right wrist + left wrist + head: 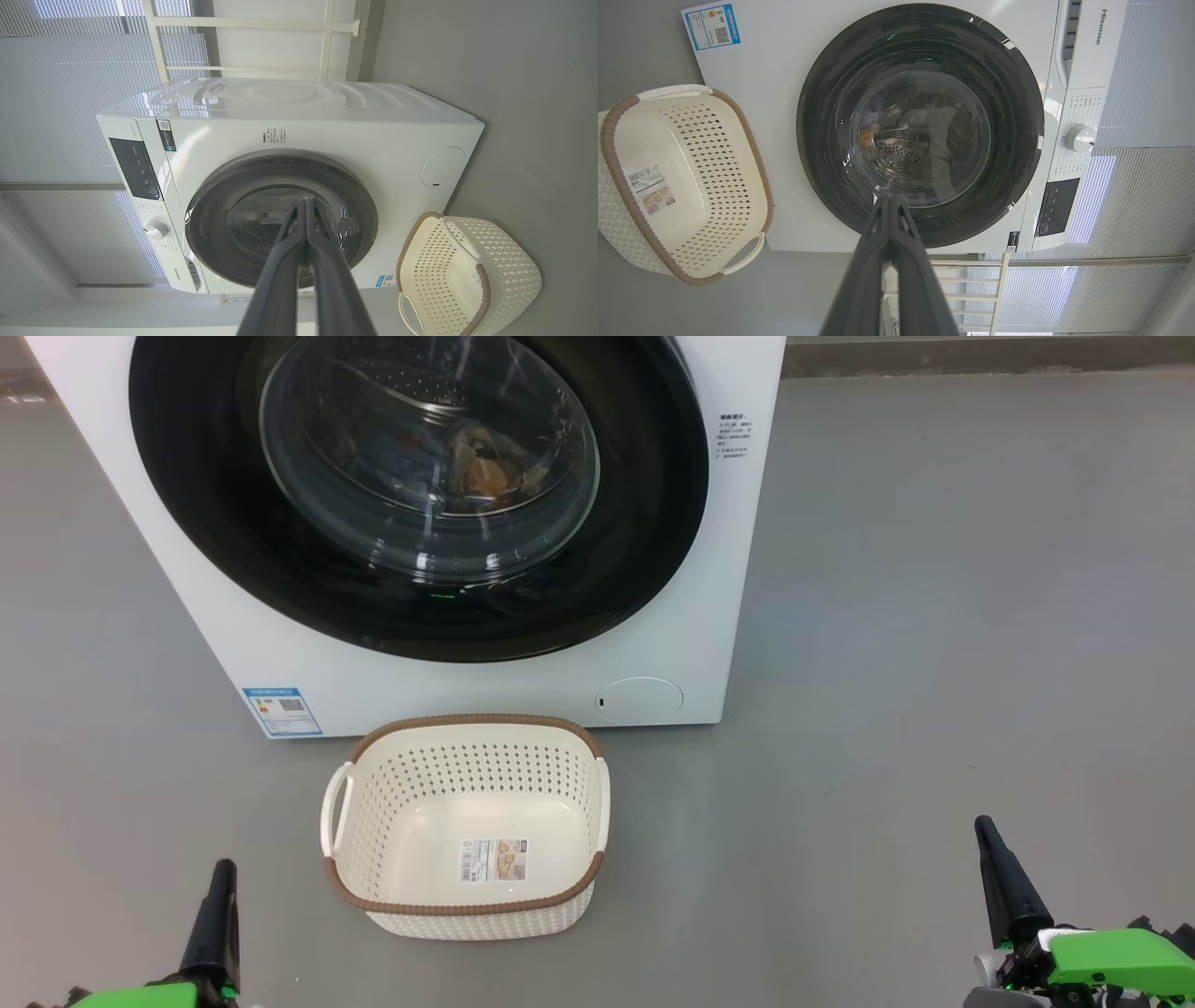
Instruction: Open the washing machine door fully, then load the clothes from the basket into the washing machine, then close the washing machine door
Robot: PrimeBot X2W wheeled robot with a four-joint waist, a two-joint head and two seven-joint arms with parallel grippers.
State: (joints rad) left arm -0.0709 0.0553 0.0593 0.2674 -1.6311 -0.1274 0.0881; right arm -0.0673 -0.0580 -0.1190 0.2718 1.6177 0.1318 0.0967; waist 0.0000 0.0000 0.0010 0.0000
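Note:
The white washing machine stands ahead with its round black door closed flush against the front. Through the door's glass window I see clothes lying in the steel drum. In front of the machine on the floor sits the cream basket with a brown rim, holding only the paper label on its floor. My left gripper is low at the left, shut, holding nothing. Low at the right, my right gripper is also shut with nothing in it. Both wrist views show the fingers pressed together, pointing at the door.
Grey floor spreads around the machine and basket. A round flap and a blue energy sticker sit low on the machine's front. The control panel with a knob is on the machine's top band. Window blinds stand behind.

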